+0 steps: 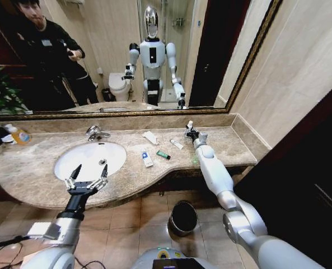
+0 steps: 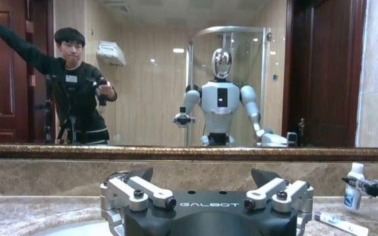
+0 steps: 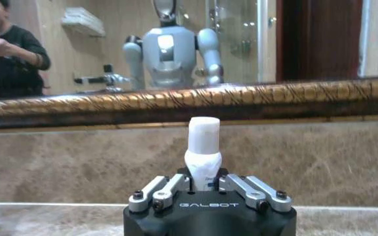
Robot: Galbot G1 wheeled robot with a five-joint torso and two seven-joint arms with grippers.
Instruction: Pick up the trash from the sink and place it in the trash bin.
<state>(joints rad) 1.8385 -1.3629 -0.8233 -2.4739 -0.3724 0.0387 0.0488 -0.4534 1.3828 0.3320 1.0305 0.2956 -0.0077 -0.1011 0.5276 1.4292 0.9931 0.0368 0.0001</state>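
My right gripper (image 1: 191,133) is shut on the tiny white bottle (image 3: 203,142), holding it upright just above the back right of the marble counter; the bottle (image 2: 354,189) also shows from the left wrist. On the counter right of the sink (image 1: 70,162) lie a white sachet (image 1: 150,137), a blue-white packet (image 1: 147,159), a green stick (image 1: 163,154) and a small white tube (image 1: 177,144). My left gripper (image 1: 87,176) hangs open over the sink's front rim, nothing between its fingers (image 2: 133,191). The round black trash bin (image 1: 182,217) stands on the floor below the counter.
A chrome tap (image 1: 96,133) stands behind the basin. An orange-labelled soap bottle (image 1: 20,135) sits at the counter's far left. A gold-framed mirror (image 1: 126,114) backs the counter, and a dark wall panel (image 1: 311,168) closes the right side.
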